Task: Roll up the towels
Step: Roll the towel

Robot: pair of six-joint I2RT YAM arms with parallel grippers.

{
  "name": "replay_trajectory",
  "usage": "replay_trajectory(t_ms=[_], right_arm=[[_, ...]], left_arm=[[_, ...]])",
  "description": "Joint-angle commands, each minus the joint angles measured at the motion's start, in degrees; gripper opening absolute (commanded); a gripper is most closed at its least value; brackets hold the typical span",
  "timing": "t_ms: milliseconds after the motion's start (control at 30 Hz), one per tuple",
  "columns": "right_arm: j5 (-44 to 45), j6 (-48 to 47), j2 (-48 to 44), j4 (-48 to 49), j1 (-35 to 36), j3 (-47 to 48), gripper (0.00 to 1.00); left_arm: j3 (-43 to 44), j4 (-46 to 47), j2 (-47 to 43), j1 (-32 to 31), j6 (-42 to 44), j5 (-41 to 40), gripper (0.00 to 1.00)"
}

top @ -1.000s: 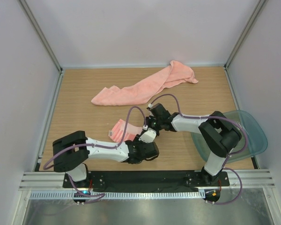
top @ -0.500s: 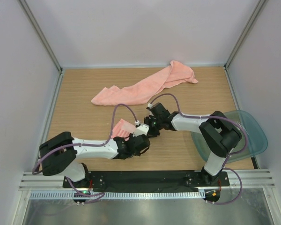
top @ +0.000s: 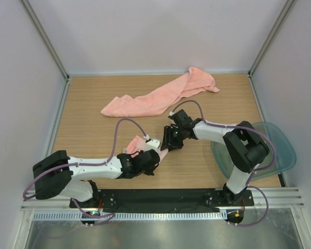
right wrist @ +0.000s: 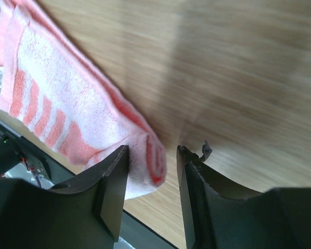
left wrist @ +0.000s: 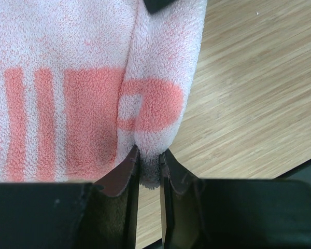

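Wood-grain worktop point(top: 93, 129), pale walls point(top: 145, 31): left end effector point(left wrist: 149, 168) pinches the striped towel point(left wrist: 67, 104); right end effector point(right wrist: 153, 153) parted astride its rolled end.

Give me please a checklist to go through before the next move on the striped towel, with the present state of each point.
1. Pinch of the left gripper on the striped towel: ok, jaws shut on its folded edge.
2. Opening of the right gripper: ok, jaws apart around the towel's curled end.
3. Roll of the striped towel: not ok, only one end is curled; the rest lies flat.
4. The long towel clear of both arms: ok, it lies unrolled at the far side.
5. The tray apart from both towels: ok.
6. Pinch firm enough for pulling: cannot tell.
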Motion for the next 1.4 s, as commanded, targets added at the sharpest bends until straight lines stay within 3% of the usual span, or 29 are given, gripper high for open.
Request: replay_trajectory(t_ms=[0, 500, 1000, 1233, 1367], right_arm=[[3.1, -2.9, -2.1, -2.6, -2.0, 2.5, 0.48], [9.5, -7.1, -8.3, -11.1, -8.5, 5.4, 0.48], [6.5, -7.2, -13.0, -11.4, -8.8, 2.6, 0.48], [-9.5, -4.7, -16.4, 2.3, -8.4, -4.7, 0.54], [-13.0, -2.4, -16.3, 9.5, -6.5, -7.8, 0.62]], left_arm=[[-0.7, 0.7, -1.0, -0.2, -1.6, 1.2, 0.13], [-4.2, 5.3, -9.2, 4.6, -10.1, 10.5, 0.12], [-20.1, 24.1, -14.8, 21.5, -27.8, 29.1, 0.13], [-22.0, 21.9, -14.6, 26.4, -33.9, 32.4, 0.12], [-23.0, 18.8, -15.0, 28.5, -36.1, 33.4, 0.12]])
